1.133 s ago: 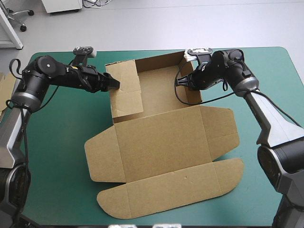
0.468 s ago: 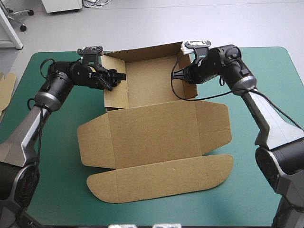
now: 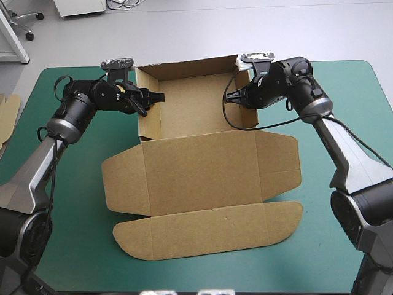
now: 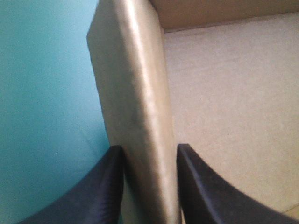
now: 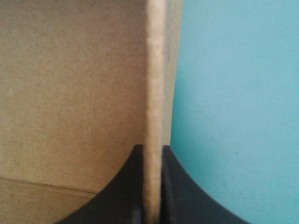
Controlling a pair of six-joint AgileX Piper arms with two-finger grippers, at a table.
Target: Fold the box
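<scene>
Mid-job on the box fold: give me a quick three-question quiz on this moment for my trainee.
1. True or false: the left gripper is closing on the left side wall of the box.
2. The lid is: A) lying flat on the teal-green cover; B) standing upright; C) tucked inside the tray.
3. Fill in: the right gripper pinches the box's ____ side wall.
Key: 1 true; 2 A; 3 right.
</scene>
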